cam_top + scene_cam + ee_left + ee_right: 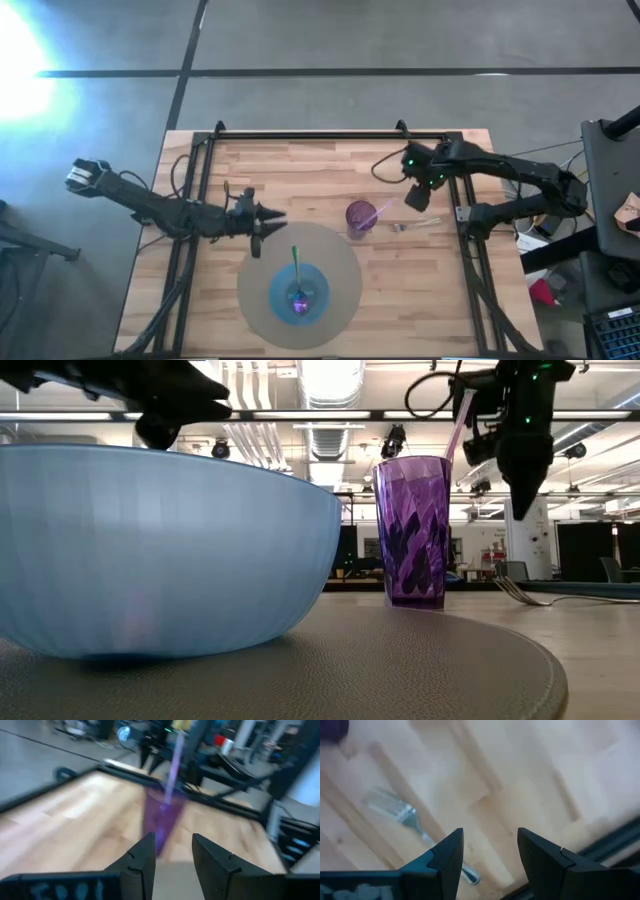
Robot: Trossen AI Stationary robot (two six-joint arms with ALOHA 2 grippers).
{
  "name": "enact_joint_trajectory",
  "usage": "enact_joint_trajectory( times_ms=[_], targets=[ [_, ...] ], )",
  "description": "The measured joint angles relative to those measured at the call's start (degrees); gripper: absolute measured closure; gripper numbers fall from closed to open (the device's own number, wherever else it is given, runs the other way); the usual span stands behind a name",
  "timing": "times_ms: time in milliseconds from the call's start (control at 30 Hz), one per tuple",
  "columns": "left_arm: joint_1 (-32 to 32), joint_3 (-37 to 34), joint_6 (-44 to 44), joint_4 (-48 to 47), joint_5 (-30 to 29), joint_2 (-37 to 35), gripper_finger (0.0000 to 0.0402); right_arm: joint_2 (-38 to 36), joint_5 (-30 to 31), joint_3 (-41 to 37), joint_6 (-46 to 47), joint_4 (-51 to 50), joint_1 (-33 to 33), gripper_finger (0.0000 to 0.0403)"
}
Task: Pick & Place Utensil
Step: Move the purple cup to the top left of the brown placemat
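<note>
A silver fork [414, 225] lies flat on the wood to the right of a purple cup [359, 218], which stands upright with a pink straw [380, 211] leaning in it. My right gripper [416, 196] hovers open over the table just beyond the fork [402, 812], touching nothing. A green-handled utensil [296, 264] rests with its head in the blue bowl [298, 293], its handle leaning on the rim. My left gripper [272, 215] is open and empty, held level left of the cup [160, 820] and pointing toward it.
The bowl [150, 550] sits on a round grey mat [335, 262] near the table's near edge. Black rails [320, 134] frame the table's far, left and right sides. Bare wood [300, 170] lies between the arms and the far rail.
</note>
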Motion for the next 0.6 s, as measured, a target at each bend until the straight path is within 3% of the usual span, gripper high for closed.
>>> enact_joint_trajectory(
  times_ms=[100,333,600],
  targets=[
    [4.10,1.50,2.79,-0.10,0.61,0.11,0.0282,-1.72,1.03,1.67,0.85,-0.08,-2.09,0.0220],
    [11.77,6.02,7.09,-0.11,9.91,2.46,0.0282,-4.38,3.63,6.21,0.75,-0.10,-5.18,0.0220],
    [15.61,12.11,10.37,-0.62,10.38,9.53,0.0249,-4.70,7.68,14.73,0.67,-0.07,-5.64,0.0220]
  ],
)
